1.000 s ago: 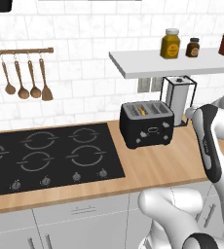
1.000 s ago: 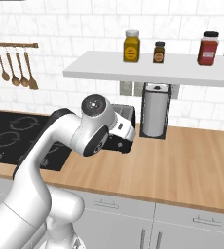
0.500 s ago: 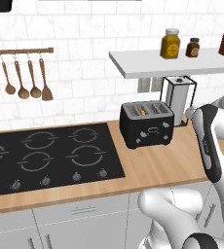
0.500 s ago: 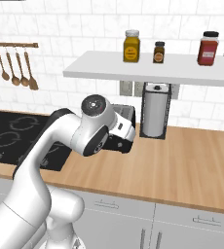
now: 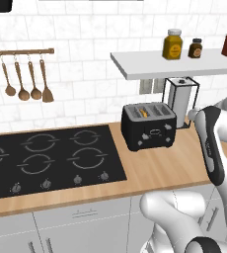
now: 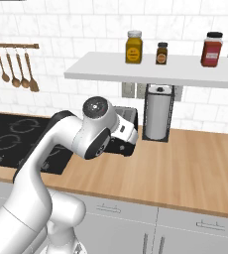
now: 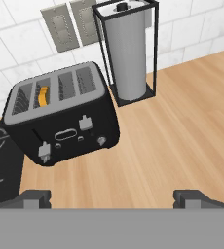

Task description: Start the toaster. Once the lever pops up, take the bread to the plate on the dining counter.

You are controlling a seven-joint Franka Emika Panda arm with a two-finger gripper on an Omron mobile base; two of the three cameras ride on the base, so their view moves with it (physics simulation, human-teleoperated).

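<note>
Black and boxy, the four-slot toaster (image 5: 149,126) stands on the light-wood surface (image 5: 170,168) near its back edge, just right of the flat black cooktop (image 5: 46,160) set into that surface. In the hand view the toaster's front (image 7: 65,124) carries two small silver levers, a small knob and an oval panel. A thin yellowish-tan slice of bread (image 7: 43,96) sits upright in the second slot from the cooktop side, its top edge showing just above the slot; the left base view shows it too (image 5: 143,112).

Just beside the toaster, on the side away from the cooktop, a grey paper-towel roll in a black wire frame (image 7: 127,51) stands against the white tiled wall, below a white wall shelf (image 6: 150,70) that holds a yellow jar (image 6: 133,47), a small dark jar (image 6: 161,53) and a red jar (image 6: 211,49). Wooden spoons and a spatula (image 5: 26,89) hang from a rail on the wall above the cooktop.

The hand (image 7: 109,197) hovers over bare wood in front of the toaster, well apart from it, its two dark fingers (image 7: 35,197) spread wide with nothing between them.
</note>
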